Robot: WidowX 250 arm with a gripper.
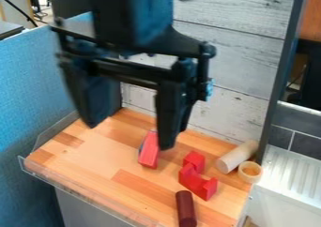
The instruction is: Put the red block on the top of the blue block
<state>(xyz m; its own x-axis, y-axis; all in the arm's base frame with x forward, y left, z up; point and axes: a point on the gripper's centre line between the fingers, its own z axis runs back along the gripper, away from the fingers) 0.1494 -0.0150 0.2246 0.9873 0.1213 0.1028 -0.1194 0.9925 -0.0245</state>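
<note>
The black gripper [130, 134] hangs in the upper left and middle of the view, open, its two fingers spread wide with nothing between them. A long red block [149, 152] lies on the wooden surface just beside and below the right fingertip, which hides part of its far end. Along its left side shows a thin blue-grey strip [141, 145], perhaps the blue block; I cannot tell whether it is under the red block or against it.
Right of centre are a small red block [194, 160] and a red arch-like block [197, 181]. A dark red cylinder [186, 208] lies near the front, a pale wooden cylinder [237, 157] and a round wooden piece [250, 171] at the right. A clear rim [85, 197] edges the front.
</note>
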